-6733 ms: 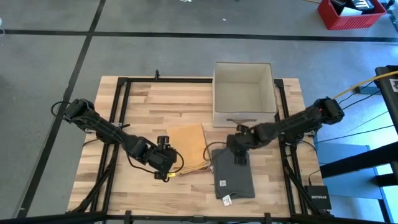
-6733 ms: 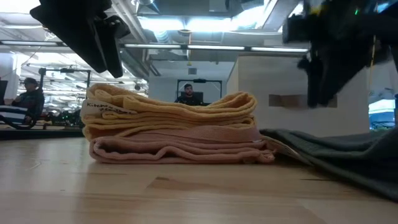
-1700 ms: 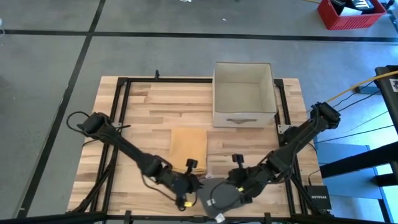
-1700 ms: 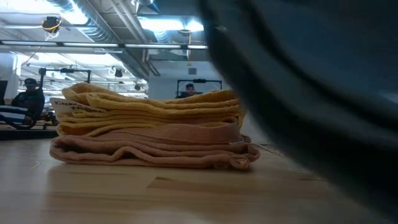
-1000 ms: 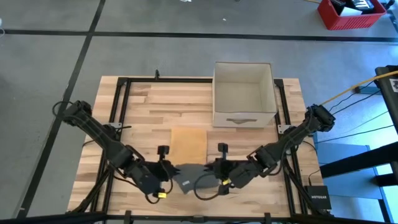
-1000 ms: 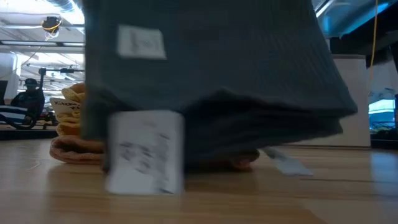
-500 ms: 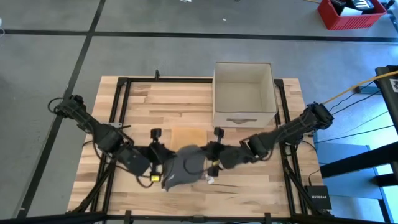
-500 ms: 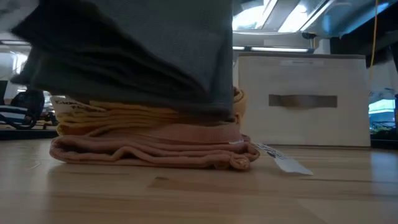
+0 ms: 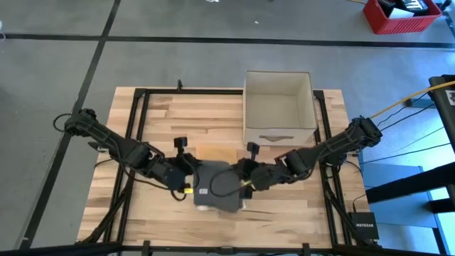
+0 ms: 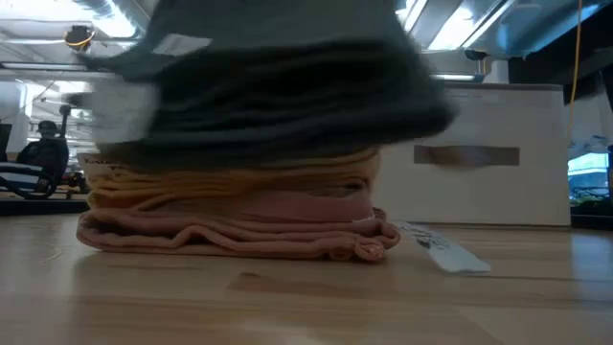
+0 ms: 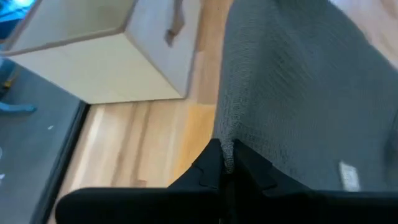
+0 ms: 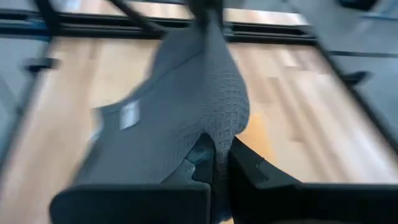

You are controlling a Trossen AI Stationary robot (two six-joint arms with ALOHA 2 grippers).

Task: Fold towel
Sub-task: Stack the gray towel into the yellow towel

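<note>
Wooden table [image 9: 163, 114] with open beige box [image 9: 279, 107], both hands [image 9: 190, 173] [image 9: 243, 178] clenched on grey towel [image 9: 217, 186] above folded stack [image 10: 230, 206].

Between grippers: left gripper [image 9: 188, 171] and right gripper [image 9: 244, 173] pinch the grey towel [image 9: 219, 188] that spans the gap.
Below towel: folded stack [image 10: 230, 206], not touching.
Beyond right gripper: open box [image 9: 279, 107], near.
Outboard of left gripper: bare table [image 9: 114, 213], free passage.
</note>
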